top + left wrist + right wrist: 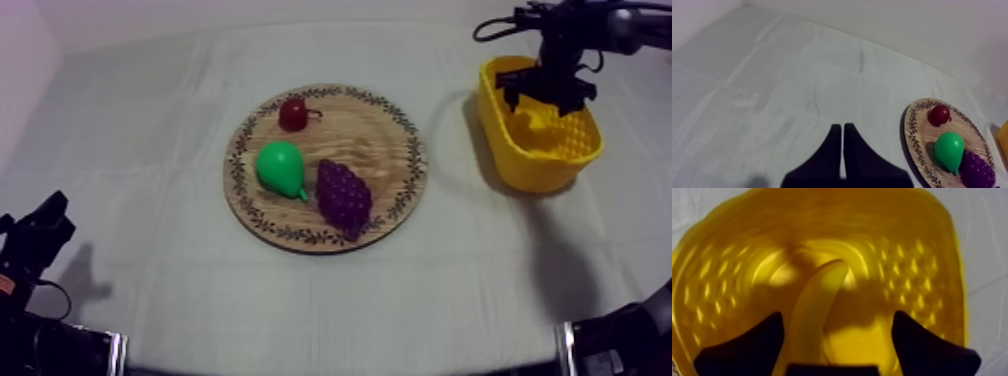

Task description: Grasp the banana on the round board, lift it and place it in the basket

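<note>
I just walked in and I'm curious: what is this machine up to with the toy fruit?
The right tool hangs open over the yellow basket, and the banana lies inside the basket beneath it, so the drop looks done. The pear, the grapes and a small red fruit sit on the wooden board. The left tool rests shut, off to the side of the board.

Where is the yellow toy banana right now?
The curved yellow toy banana lies inside the yellow plastic basket at the right side of the table, under my open right hand, away from the round wooden board.
</note>
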Action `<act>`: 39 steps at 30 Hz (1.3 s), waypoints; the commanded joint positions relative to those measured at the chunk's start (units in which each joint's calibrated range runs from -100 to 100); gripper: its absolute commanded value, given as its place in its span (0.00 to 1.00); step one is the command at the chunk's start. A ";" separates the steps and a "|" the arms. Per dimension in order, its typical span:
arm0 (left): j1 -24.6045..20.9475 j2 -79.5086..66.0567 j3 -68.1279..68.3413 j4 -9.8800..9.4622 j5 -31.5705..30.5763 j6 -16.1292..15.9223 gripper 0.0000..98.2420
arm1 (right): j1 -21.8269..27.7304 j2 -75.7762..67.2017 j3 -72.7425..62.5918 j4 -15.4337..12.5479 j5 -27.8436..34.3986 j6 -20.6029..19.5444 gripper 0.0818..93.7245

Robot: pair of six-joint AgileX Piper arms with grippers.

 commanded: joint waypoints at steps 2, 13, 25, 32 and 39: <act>-0.01 -0.03 0.03 -0.01 -0.02 -0.01 0.00 | 0.22 -1.29 0.09 -0.27 -0.54 -0.18 0.78; -0.01 -0.03 0.03 -0.01 -0.02 -0.01 0.00 | 2.59 -21.58 -2.30 -4.90 0.57 5.82 0.75; -0.01 -0.03 0.03 -0.01 -0.02 -0.01 0.00 | 3.68 -56.41 12.04 -8.60 -0.25 11.34 0.72; -0.01 -0.03 0.03 -0.01 -0.02 -0.01 0.00 | 3.18 -73.77 31.52 -10.44 -3.85 13.37 0.55; -0.01 -0.03 0.03 -0.01 -0.02 -0.01 0.00 | 3.38 -87.05 50.15 -12.20 -8.63 15.26 0.26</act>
